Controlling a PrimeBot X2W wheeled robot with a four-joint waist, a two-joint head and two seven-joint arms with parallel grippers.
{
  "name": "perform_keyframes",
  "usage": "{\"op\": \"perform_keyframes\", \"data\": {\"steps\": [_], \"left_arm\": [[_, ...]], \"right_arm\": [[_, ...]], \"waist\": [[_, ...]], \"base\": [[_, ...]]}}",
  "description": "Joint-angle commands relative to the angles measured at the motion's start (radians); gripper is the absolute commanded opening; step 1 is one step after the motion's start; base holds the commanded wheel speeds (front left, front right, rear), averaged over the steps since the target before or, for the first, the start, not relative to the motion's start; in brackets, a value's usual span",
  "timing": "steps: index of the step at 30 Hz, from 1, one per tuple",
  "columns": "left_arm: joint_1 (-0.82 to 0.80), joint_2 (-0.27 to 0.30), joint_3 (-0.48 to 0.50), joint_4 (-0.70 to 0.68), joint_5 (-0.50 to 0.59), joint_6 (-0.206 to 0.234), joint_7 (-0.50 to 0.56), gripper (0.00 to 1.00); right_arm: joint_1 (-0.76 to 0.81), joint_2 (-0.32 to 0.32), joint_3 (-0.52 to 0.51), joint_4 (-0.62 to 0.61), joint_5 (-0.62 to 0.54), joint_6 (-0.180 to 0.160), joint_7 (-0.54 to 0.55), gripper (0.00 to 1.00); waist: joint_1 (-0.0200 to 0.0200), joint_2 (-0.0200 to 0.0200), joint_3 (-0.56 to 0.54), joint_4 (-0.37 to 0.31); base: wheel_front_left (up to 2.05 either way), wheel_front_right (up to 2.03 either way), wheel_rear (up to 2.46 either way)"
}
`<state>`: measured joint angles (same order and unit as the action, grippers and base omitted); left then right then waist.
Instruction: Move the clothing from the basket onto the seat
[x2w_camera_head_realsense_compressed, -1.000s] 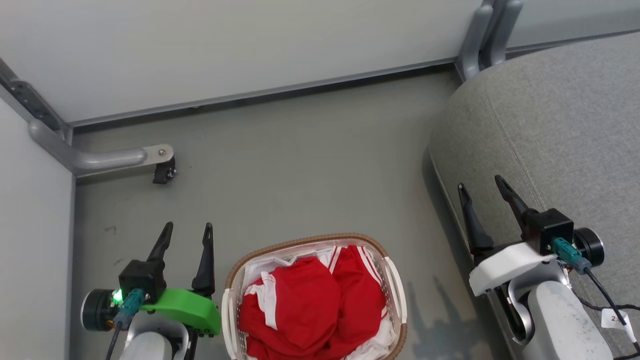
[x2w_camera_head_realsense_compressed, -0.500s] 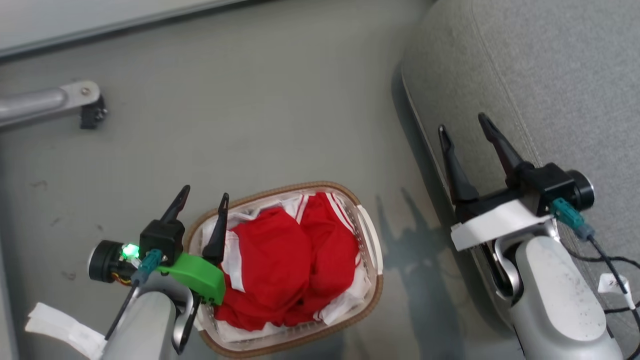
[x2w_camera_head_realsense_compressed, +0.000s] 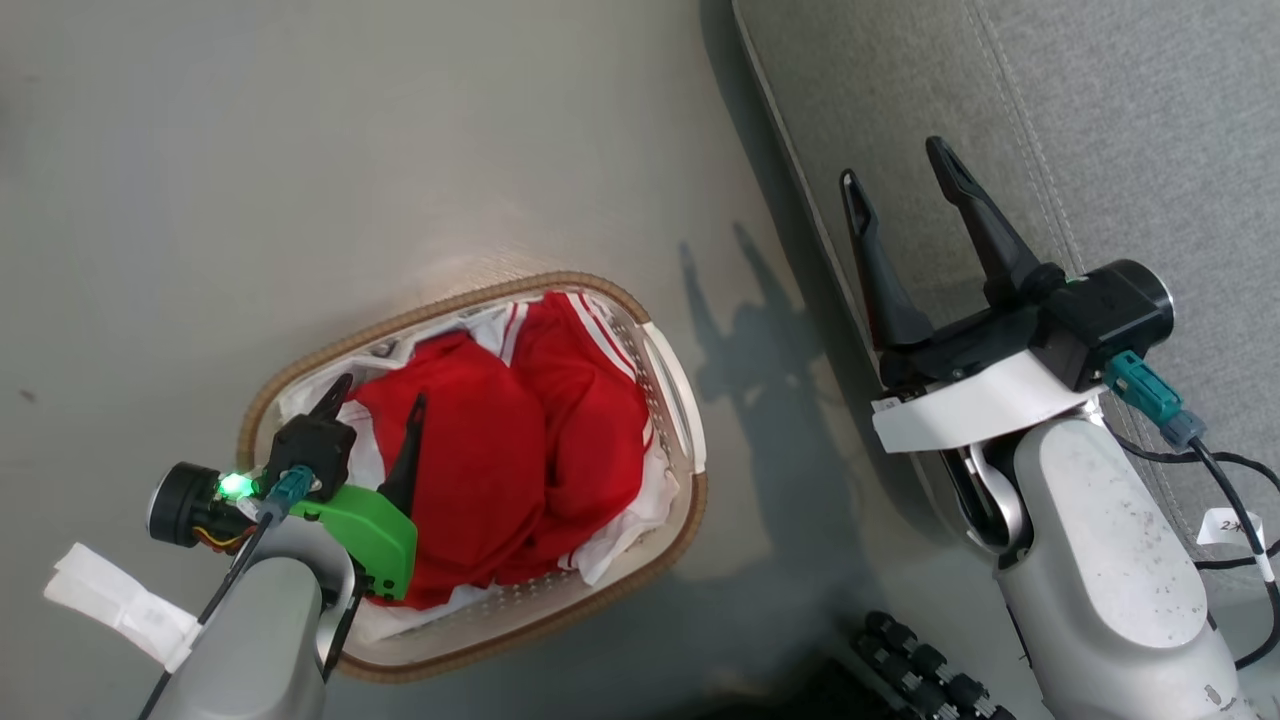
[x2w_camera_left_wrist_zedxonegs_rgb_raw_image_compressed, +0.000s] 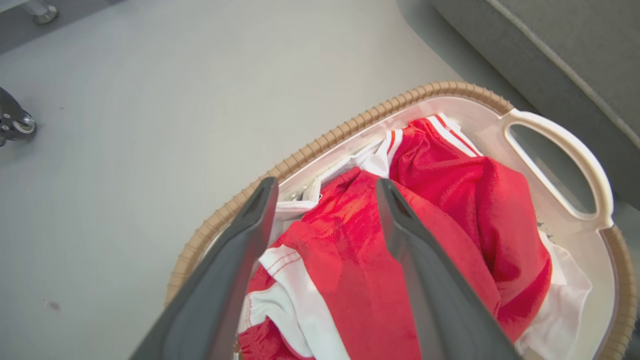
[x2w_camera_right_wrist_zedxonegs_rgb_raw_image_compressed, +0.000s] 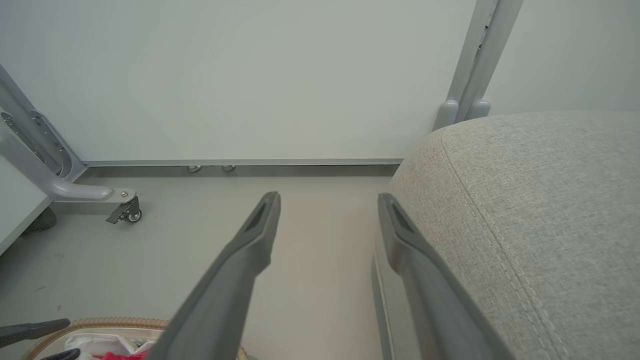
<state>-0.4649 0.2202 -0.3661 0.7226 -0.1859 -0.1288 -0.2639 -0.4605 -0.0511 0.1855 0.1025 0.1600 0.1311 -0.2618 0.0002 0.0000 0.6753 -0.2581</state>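
Head view, room: a plain grey floor (x2w_camera_head_realsense_compressed: 300, 150) carries the basket (x2w_camera_head_realsense_compressed: 675, 390); the seat (x2w_camera_head_realsense_compressed: 1100, 130) takes the upper right corner.
Head view, left gripper (x2w_camera_head_realsense_compressed: 380, 392): fingers apart over the basket's left end, above the clothing (x2w_camera_head_realsense_compressed: 540, 420) piled inside; contact unclear.
Head view, right gripper (x2w_camera_head_realsense_compressed: 893, 162): fingers apart, empty, over the seat's left edge, well apart from the basket.
Left wrist view: the red clothing lies between and beyond the spread fingers.
Right wrist view: pale wall (x2w_camera_right_wrist_zedxonegs_rgb_raw_image_compressed: 250, 75), caster (x2w_camera_right_wrist_zedxonegs_rgb_raw_image_compressed: 131, 214), seat at right; the basket's rim is cut off at the bottom left corner.
Unclear: a dark ridged object (x2w_camera_head_realsense_compressed: 905, 660) at the head view's bottom edge.
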Motion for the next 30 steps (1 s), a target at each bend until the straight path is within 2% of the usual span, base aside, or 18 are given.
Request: {"op": "perform_keyframes", "data": {"steps": [1, 8, 12, 30], "left_arm": [[-0.034, 0.012, -0.009, 0.027, -0.01, -0.003, -0.001, 1.0], [-0.107, 0.015, -0.05, 0.17, -0.02, -0.003, -0.001, 1.0], [-0.14, 0.015, -0.082, 0.2, -0.033, -0.003, -0.001, 1.0], [-0.273, 0.014, -0.437, 0.398, -0.09, -0.003, 0.027, 1.0]], "right_arm": [[-0.012, 0.0, 0.006, -0.006, 0.012, -0.001, -0.005, 1.0], [-0.028, -0.001, 0.035, -0.009, 0.02, -0.001, -0.005, 1.0], [-0.028, -0.001, 0.048, -0.01, 0.025, -0.001, -0.005, 1.0], [-0.026, -0.001, 0.083, -0.007, 0.058, -0.001, -0.005, 1.0]], "waist": [[-0.0002, 0.0, 0.081, -0.055], [-0.0002, 0.0, 0.134, -0.071], [-0.0002, 0.0, 0.154, -0.079], [-0.0002, 0.0, 0.208, -0.096]], "base": [[0.0, 0.0, 0.0], [0.0, 0.0, 0.0], [0.0, 0.0, 0.0], [0.0, 0.0, 0.0]]}}
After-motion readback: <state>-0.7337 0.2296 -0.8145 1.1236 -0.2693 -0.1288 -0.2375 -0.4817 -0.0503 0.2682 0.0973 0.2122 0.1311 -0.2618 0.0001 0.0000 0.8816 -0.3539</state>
